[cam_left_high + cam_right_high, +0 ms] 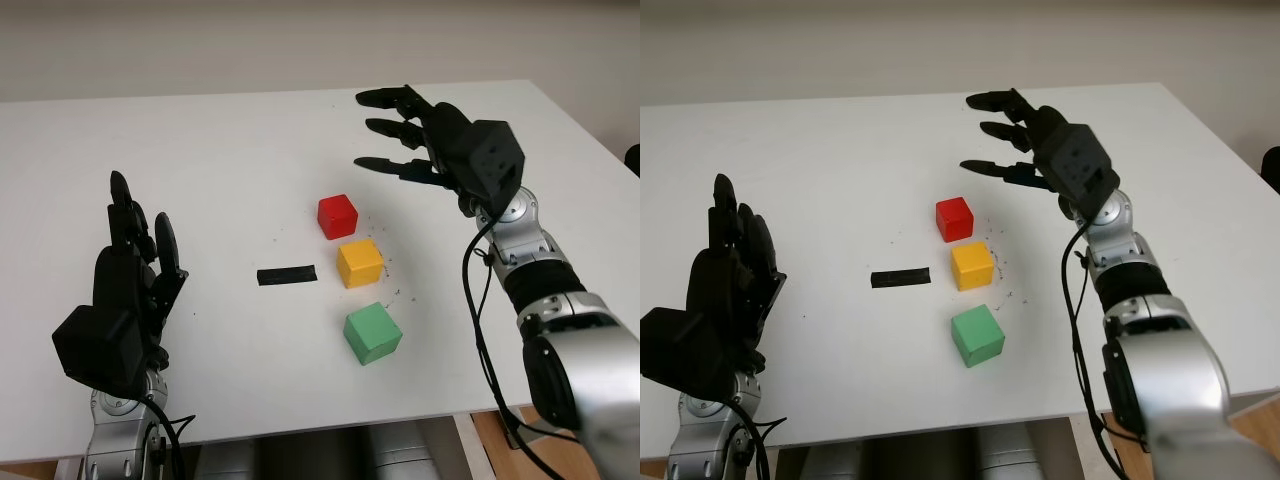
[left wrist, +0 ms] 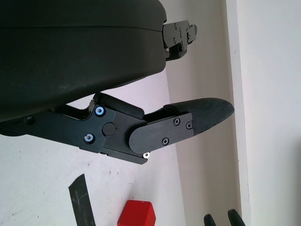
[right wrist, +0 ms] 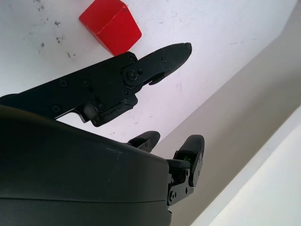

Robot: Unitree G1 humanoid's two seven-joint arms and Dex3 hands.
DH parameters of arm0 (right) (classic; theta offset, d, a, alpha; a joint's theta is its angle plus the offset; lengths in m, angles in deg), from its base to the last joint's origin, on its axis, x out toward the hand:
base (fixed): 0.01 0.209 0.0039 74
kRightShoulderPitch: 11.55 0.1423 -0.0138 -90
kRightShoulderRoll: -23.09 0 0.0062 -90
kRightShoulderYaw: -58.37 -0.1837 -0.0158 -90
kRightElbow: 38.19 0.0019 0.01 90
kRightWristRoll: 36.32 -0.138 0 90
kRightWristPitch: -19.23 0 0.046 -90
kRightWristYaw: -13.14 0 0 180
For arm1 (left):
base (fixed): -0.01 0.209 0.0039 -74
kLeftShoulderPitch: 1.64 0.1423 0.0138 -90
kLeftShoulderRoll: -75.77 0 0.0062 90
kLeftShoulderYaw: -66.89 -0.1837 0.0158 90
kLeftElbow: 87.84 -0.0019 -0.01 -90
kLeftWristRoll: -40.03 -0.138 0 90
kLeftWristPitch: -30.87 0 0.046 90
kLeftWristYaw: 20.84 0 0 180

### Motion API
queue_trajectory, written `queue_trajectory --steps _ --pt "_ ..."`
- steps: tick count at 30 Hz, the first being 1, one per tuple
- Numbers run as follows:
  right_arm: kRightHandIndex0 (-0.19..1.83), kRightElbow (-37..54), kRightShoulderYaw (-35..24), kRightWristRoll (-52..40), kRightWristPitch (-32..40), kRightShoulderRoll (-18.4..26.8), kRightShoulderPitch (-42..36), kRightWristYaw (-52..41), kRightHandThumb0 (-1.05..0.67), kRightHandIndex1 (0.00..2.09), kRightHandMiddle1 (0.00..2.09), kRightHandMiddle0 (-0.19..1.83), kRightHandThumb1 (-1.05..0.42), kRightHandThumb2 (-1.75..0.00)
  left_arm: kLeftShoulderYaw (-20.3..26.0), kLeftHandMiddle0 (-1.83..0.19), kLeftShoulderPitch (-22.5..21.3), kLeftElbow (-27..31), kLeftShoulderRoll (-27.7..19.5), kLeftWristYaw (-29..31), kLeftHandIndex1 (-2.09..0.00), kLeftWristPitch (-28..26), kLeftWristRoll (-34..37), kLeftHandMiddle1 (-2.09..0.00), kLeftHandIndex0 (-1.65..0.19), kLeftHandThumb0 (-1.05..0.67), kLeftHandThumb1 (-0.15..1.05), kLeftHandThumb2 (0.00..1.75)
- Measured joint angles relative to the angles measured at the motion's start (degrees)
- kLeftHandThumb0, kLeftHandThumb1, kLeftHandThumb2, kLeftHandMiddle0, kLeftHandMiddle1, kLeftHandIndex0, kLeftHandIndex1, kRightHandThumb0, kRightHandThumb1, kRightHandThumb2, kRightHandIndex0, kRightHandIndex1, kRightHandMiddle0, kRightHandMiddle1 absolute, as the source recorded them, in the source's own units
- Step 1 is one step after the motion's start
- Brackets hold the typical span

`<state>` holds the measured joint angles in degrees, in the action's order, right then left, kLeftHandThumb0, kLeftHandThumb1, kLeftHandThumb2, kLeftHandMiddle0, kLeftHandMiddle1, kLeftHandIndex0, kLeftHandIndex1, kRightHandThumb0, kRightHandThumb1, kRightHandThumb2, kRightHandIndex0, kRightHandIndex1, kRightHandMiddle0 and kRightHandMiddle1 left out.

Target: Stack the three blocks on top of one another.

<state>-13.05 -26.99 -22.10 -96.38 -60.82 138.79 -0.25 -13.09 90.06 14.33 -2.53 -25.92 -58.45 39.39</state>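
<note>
A Unitree G1 humanoid faces a white tabletop (image 1: 200, 150) with three small solid-coloured cubes, none stacked yet. The red cube (image 1: 337, 216) sits farthest, the yellow cube (image 1: 360, 263) just near of it and slightly right, w/ a small gap between them, and the green cube (image 1: 372, 333) nearest the robot, also apart. All three rest on the table in a rough line running far-to-near, centre-right. A short strip of black tape (image 1: 286, 275) lies flat to the left of the yellow cube.

The robot's right hand (image 1: 415, 140) hangs over the table beyond and to the right of the red cube, open and holding nothing, fingers pointing left. From the right wrist cam the red cube lies beside the middle of one finger (image 3: 164, 59); contact looks unlikely, though height above the table is hard to judge. The left hand (image 1: 135, 255) is at the near-left, well apart from the cubes, open, holding nothing.

Progress: approx. nil. No cube lifted or placed; both stacking moves remain. Likely step in hand is the right hand's approach to the red cube.
</note>
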Motion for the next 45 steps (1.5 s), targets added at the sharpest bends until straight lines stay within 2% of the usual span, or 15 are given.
queue_trajectory --steps 3,11,16,21,29,45 --pt "0.44 -2.7 3.3 4.1 -1.8 0.6 2.1 0.2 -0.57 0.27 0.69 0.2 -0.83 -0.05 0.0 0.15 0.2 0.0 0.1 -0.2 -0.06 0.0 0.0 -0.05 0.15 -0.72 1.05 0.64" --pt "0.41 -5.7 9.3 10.9 -3.8 1.0 3.6 2.3 -0.56 0.25 0.56 0.29 -0.79 -0.05 0.0 0.13 0.8 0.8 0.1 -0.4 -0.06 -0.2 -0.3 -0.06 0.13 -0.71 1.05 0.63" --pt "0.34 -6.8 12.9 15.2 -4.4 1.0 5.0 4.1 -0.6 0.2 0.5 0.22 -0.8 -0.06 -0.1 0.13 0.8 0.8 0.1 -0.7 -0.06 -0.3 -0.4 -0.06 0.13 -0.71 1.05 0.61" --pt "0.25 -7.3 15.6 17.8 -4.1 1.0 5.9 4.9 -0.57 0.11 0.35 0.24 -0.8 -0.06 -0.4 0.14 1.3 0.9 0.5 -0.7 -0.06 -0.3 -0.7 -0.05 0.14 -0.73 1.05 0.61" --pt "0.09 -7.9 21.6 24.6 -3.0 0.4 6.6 12.9 -0.58 0.03 0.2 0.32 -0.81 -0.06 -0.4 0.15 1.7 0.9 0.9 -1.0 -0.05 -0.3 -0.9 -0.05 0.14 -0.72 1.05 0.61" --pt "0.12 -9.3 24.1 26.4 -1.1 -1.9 7.3 16.8 -0.54 0.06 0.14 0.4 -0.84 -0.06 -0.8 0.14 2.2 1.2 1.0 -1.2 -0.05 -0.3 -1.4 -0.05 0.14 -0.73 1.05 0.61"
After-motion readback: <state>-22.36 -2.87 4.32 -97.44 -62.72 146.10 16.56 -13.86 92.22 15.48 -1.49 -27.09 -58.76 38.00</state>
